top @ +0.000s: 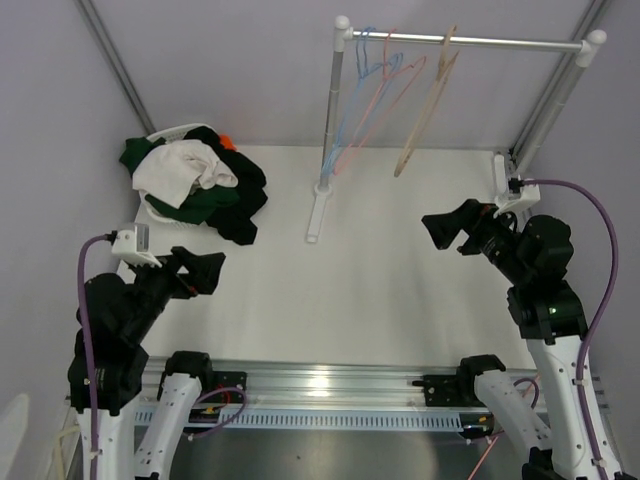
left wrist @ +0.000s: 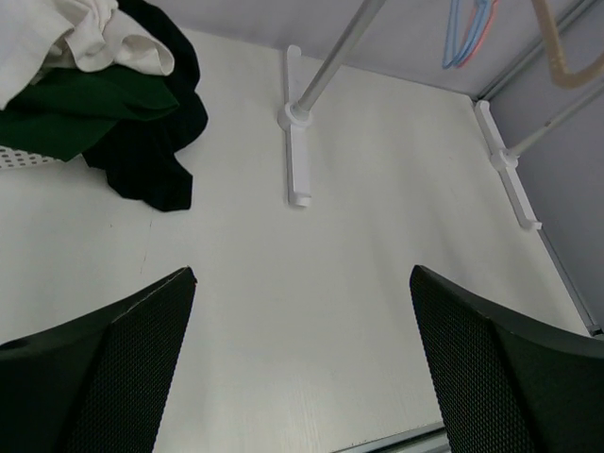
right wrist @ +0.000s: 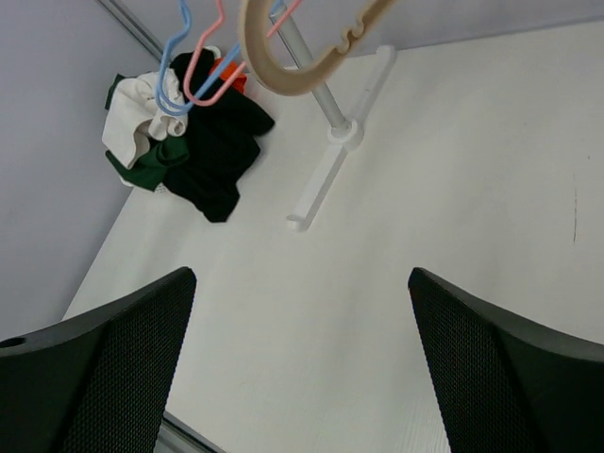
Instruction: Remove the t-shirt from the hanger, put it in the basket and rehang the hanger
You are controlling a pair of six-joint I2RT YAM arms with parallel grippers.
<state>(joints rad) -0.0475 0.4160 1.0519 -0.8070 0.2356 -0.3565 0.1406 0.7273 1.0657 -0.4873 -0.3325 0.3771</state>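
Three hangers hang on the rack bar (top: 500, 42) at the back: blue (top: 352, 110), pink (top: 385, 95) and beige (top: 425, 115). All three are bare. A white t-shirt (top: 180, 168) lies crumpled on a pile of dark green and black clothes (top: 225, 195) at the back left. My left gripper (top: 205, 270) is open and empty above the table, near the front left. My right gripper (top: 445, 228) is open and empty at mid right, below and in front of the hangers. The beige hanger (right wrist: 283, 66) shows at the top of the right wrist view.
The clothes pile sits in and over a white basket (top: 160, 210) by the left wall. The rack's left post stands on a white foot (top: 318, 210) mid table; its right foot (left wrist: 510, 179) runs along the right wall. A metal rail (top: 330, 385) edges the table front.
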